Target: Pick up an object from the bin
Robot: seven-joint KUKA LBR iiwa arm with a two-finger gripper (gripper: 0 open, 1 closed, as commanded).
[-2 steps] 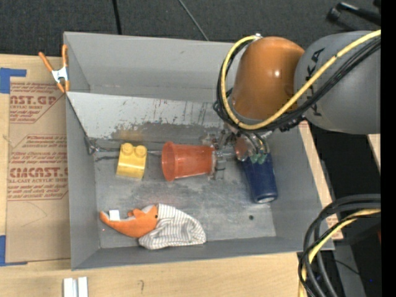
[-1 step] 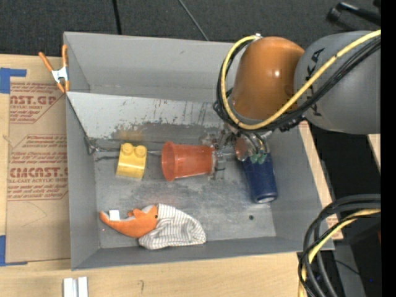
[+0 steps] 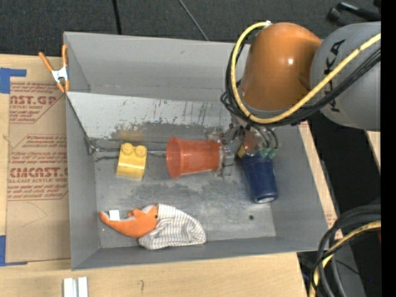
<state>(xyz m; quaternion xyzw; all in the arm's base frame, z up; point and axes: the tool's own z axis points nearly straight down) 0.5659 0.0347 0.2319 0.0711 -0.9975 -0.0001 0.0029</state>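
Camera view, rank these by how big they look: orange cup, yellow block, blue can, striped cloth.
1. striped cloth and orange cup: too alike to separate
2. blue can
3. yellow block, the smallest

Orange-red cup (image 3: 190, 157); yellow block (image 3: 132, 160); dark blue cylinder (image 3: 260, 177); orange toy (image 3: 129, 222); white striped cloth (image 3: 178, 229)

The arm (image 3: 349, 73) reaches in from the right, bent downward. An orange wrist cover (image 3: 278, 67) caps its end, looped by yellow and black cables (image 3: 237, 57). Below the cover, the gripper (image 3: 226, 152) hangs low, pointing down.
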